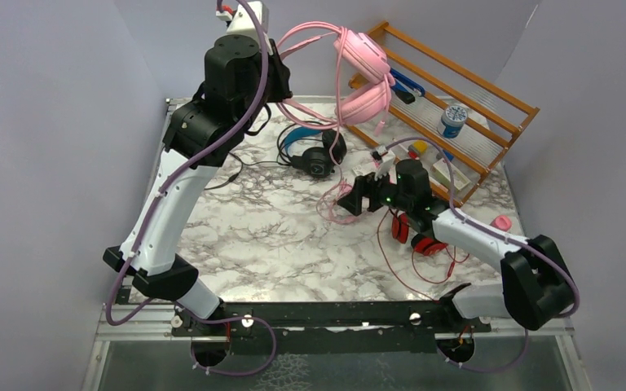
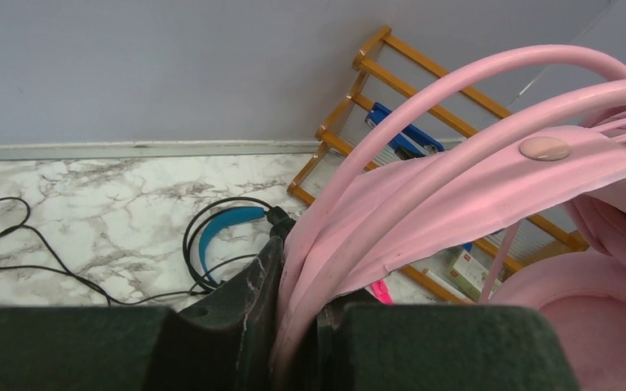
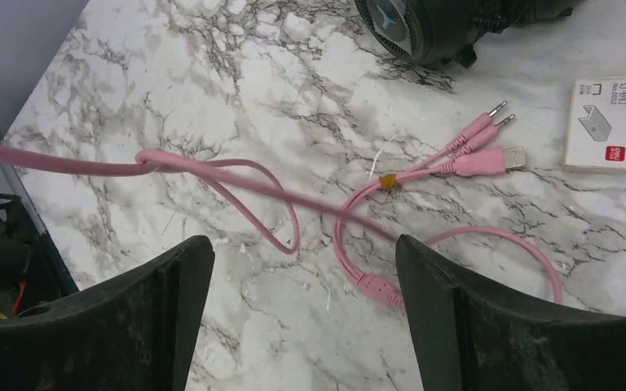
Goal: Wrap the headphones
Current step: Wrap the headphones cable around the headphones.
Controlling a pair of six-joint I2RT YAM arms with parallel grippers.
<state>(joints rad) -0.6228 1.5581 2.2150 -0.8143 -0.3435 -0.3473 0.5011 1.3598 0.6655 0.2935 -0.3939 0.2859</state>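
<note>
The pink headset (image 1: 363, 73) is held aloft at the back of the scene, above the tabletop (image 1: 277, 244) and in front of a wooden rack (image 1: 473, 81), with its headband pinched between the left fingers (image 2: 253, 318), which are drawn in narrow around it. From the ear cups the pink cable (image 3: 236, 175) is let down to the tabletop, where it lies in loose loops that cross one another and end in a cluster of plugs (image 3: 481, 151), just beside a small white box (image 3: 601, 122). The right fingers (image 3: 147, 326) are spread wide above these loops and nothing is held in them. A black headset with a blue band (image 1: 310, 151) lies further back, and a red headset (image 1: 416, 236) is partly hidden under the right arm. The headset can be judged light but awkward: the band is springy and the padded cups swing freely, so a grip at the band is well chosen. The cable is thin, limp and slippery, and is likely to slide or kink if pinched on a loop; it would be better taken on a straight run near the tabletop, well short of the plugs, so that it can be wound without snagging.
</note>
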